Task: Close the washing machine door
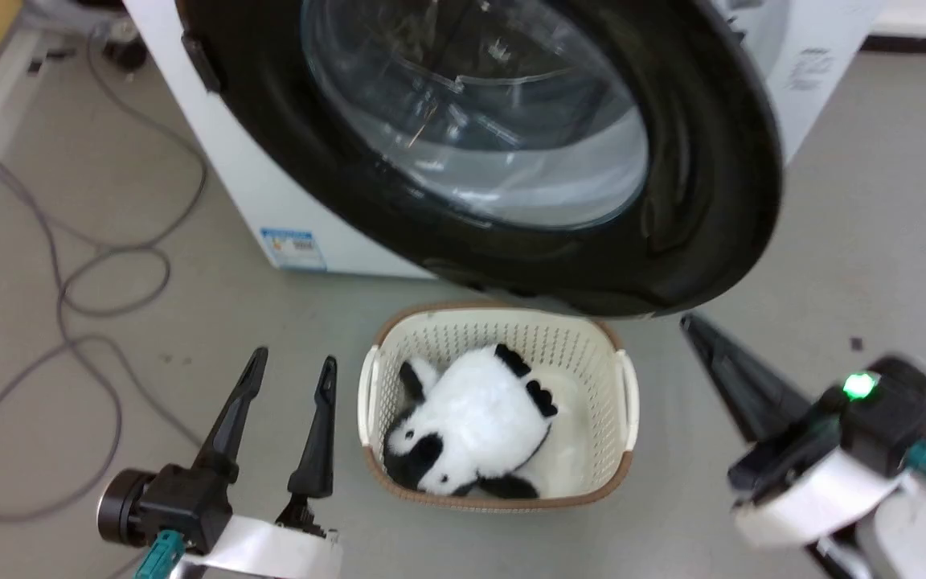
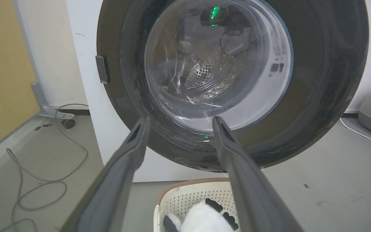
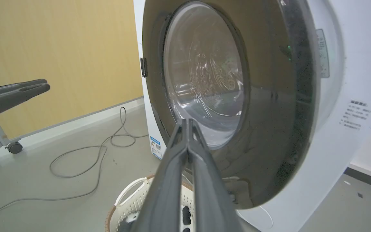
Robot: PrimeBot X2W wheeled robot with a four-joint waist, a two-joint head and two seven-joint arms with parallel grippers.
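Door (image 1: 712, 185) of washing machine (image 1: 222, 161) stands ajar, swung out above basket (image 1: 620, 378) holding panda toy (image 1: 471, 418) on the floor just in front. Right gripper (image 1: 690, 324) is clenched on nothing, fingertips together, tip just under the door's lower rim; contact hard to tell. Left gripper (image 1: 292, 359) is released, fingers spread, beside the basket, apart from the door. Cable (image 1: 61, 289) loops at left.

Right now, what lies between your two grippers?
Head view: a cream laundry basket holding a panda plush sits between the left gripper and the right gripper.
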